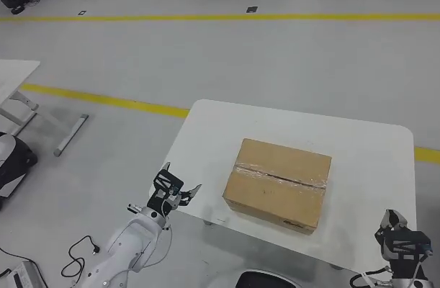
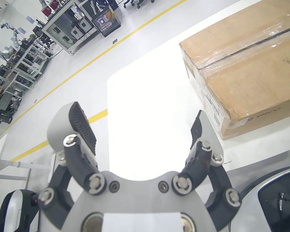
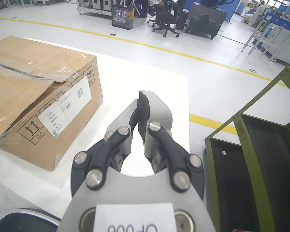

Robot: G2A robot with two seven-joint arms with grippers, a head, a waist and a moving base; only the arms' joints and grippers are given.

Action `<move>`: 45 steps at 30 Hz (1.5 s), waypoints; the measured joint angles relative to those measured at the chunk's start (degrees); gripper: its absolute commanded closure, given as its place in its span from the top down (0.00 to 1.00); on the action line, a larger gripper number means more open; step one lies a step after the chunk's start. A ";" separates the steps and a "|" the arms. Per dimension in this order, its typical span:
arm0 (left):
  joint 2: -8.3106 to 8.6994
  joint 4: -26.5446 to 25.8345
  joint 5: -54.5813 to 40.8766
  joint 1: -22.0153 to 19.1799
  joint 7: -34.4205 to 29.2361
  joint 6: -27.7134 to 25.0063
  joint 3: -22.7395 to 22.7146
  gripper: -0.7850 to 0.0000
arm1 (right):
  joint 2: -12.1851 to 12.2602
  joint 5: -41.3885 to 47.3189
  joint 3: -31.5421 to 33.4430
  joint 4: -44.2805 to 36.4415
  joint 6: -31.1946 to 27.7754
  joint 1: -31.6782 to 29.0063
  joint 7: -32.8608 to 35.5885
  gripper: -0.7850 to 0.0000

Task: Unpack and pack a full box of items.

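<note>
- White tabletop (image 1: 364, 144) with rounded corners, on a pale workshop floor crossed by yellow lines; a green metal cart (image 3: 256, 146) stands just beside its right end.
- The cardboard box (image 1: 277, 183) sits near the middle of the table, its 2 top flaps down and meeting at a dark seam (image 1: 281, 175) under wrinkled clear tape.
- The left gripper (image 2: 137, 112) hangs by the table's near left corner, fingers spread wide and holding nothing, well apart from the box.
- The right gripper (image 3: 141, 102) hovers near the near right corner, pads pressed together with nothing between them.
- Unpacking looks not yet begun; the step in hand is likely getting the flaps open.
- Seen from the right wrist, 1 flap end looks slightly lifted where the tape puckers, which would make a good entry point.
- The right pads would need to part first, then 1 fingertip could slip under that edge and peel the flap outward.
- The left gripper could brace the box's side, since a smooth table may let it slide.
- Pushing down on the seam risks caving the flaps onto the contents.
</note>
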 measured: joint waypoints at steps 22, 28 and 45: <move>0.00 0.00 0.00 0.00 0.00 0.00 0.00 1.00 | 0.83 -1.07 -3.66 6.87 -3.06 5.36 1.97 0.00; 0.00 0.00 0.00 0.00 0.00 0.00 0.00 1.00 | 1.03 -3.62 -7.90 11.35 -4.22 9.04 3.33 0.00; 0.00 0.00 0.00 0.00 0.00 0.00 0.00 1.00 | 1.46 -3.63 -10.01 15.23 -5.14 11.60 3.55 0.00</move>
